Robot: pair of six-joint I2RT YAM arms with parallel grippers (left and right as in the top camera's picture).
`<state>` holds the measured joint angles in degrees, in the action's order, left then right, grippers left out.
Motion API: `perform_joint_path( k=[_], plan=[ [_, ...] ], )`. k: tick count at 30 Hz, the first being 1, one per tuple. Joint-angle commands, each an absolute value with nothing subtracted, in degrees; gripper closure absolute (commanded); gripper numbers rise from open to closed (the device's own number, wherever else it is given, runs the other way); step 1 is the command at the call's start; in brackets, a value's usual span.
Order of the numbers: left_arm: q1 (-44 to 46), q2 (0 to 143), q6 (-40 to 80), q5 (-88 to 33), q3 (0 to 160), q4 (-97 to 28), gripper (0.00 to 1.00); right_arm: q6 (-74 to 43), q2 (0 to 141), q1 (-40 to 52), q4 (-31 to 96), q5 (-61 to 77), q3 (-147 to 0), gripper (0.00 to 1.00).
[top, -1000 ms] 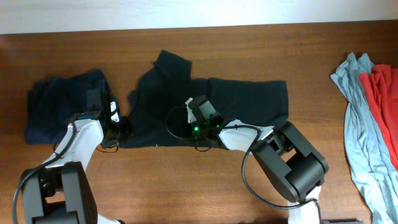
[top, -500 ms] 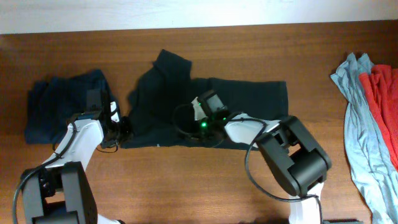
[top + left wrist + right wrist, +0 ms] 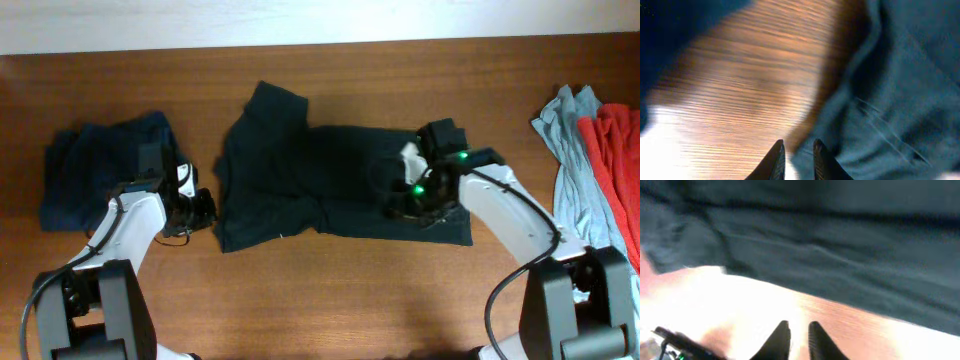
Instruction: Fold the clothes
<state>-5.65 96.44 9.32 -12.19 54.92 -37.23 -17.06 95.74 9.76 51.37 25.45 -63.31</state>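
It looked like a robotics lab: a left arm (image 3: 125, 225) and right arm (image 3: 510, 215) stood over a wooden tabletop (image 3: 340, 310), loose clothes (image 3: 575, 200) heaped along it, white wall (image 3: 300, 20) behind.

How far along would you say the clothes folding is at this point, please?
Done: the navy garment at left looks folded. In hand: the black T-shirt lies spread out, with the left gripper at its left edge and the right gripper by its right end. Left: the grey-blue garment and red garment lie crumpled at the right.

No legible text or labels.
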Motion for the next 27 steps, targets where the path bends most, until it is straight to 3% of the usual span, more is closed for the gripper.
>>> perform_joint_path(
  k=[1,4,7,10,13,16,18,27],
  plan=[
    [-5.74,96.97,6.04,-23.07,54.30,-38.54,0.75,-15.66,96.07,4.99,53.84,22.00,-62.08,0.84],
    [-5.21,96.97,3.73,-27.24,54.28,-39.83,0.57,-15.29,96.12,1.74,54.08,22.28,-61.45,0.84],
    [-3.73,97.08,2.96,-24.01,53.06,-40.29,0.53,-12.91,96.09,-0.58,54.76,24.88,-61.41,0.84],
    [-2.15,97.25,4.64,-18.33,49.67,-37.82,0.67,-11.97,96.09,-1.67,56.25,25.23,-61.41,0.84],
    [-1.48,98.24,7.55,-13.37,45.39,-32.62,0.70,-11.14,96.09,-1.98,56.93,25.21,-61.41,0.84],
    [-1.85,99.13,11.07,-9.52,44.18,-31.97,0.91,-11.14,96.09,-2.00,57.49,25.23,-61.39,0.84],
    [-3.60,99.09,17.56,-5.48,44.34,-33.04,1.00,-11.16,96.09,-2.02,58.24,24.67,-61.36,0.85],
    [-12.47,99.09,20.32,-6.17,45.10,-32.21,1.00,-15.92,96.09,-7.40,57.65,18.79,-55.18,0.83]
  ],
)
